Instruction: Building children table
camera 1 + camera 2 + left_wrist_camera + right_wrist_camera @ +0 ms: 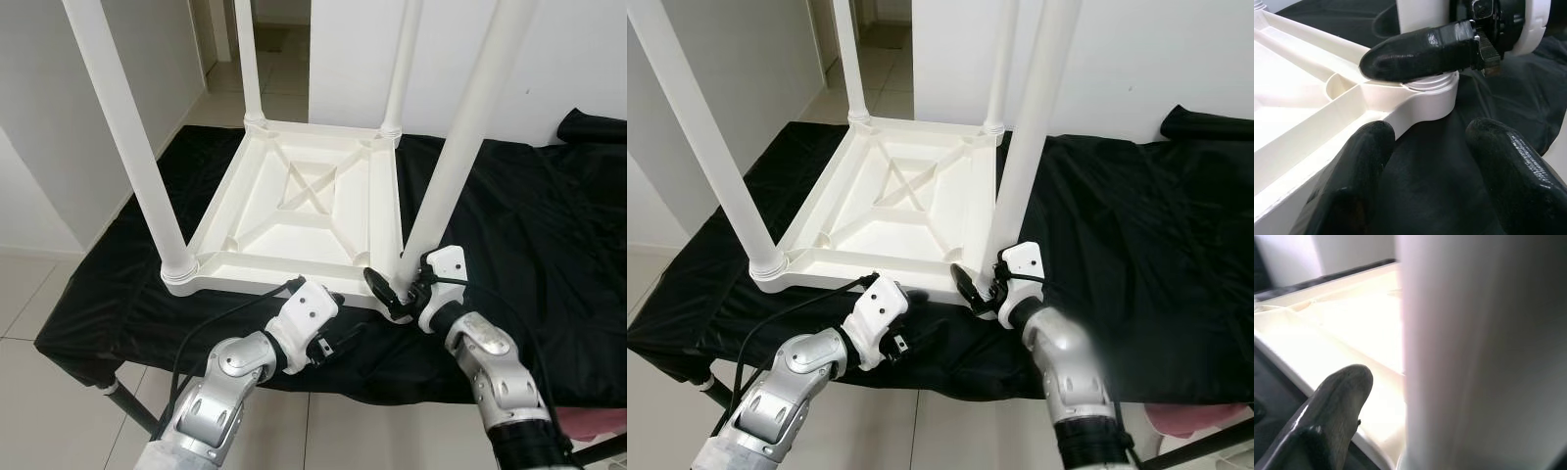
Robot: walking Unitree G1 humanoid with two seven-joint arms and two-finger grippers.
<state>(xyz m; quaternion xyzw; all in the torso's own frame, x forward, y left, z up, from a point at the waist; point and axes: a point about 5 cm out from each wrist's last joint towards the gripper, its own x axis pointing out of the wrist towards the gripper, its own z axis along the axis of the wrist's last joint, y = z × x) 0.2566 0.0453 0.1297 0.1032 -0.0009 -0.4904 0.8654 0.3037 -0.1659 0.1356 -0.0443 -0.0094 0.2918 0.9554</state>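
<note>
The right hand (392, 291) is open around a smooth round white leg (460, 162); the left hand (338, 341) rests open on black cloth (549, 245).

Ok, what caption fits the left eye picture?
Right gripper around a leg of the upside-down white plastic table; left gripper hovers beside it.

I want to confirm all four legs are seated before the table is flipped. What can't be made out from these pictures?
- Tops of all four legs: cut off by the upper edge of both eye views.
- Joint of the near right leg with its socket: hidden behind the right gripper in the eye views.
- Right gripper's far finger: hidden behind that leg in the right wrist view, which is blurred.
- Left gripper contact with the tabletop: unclear.
</note>
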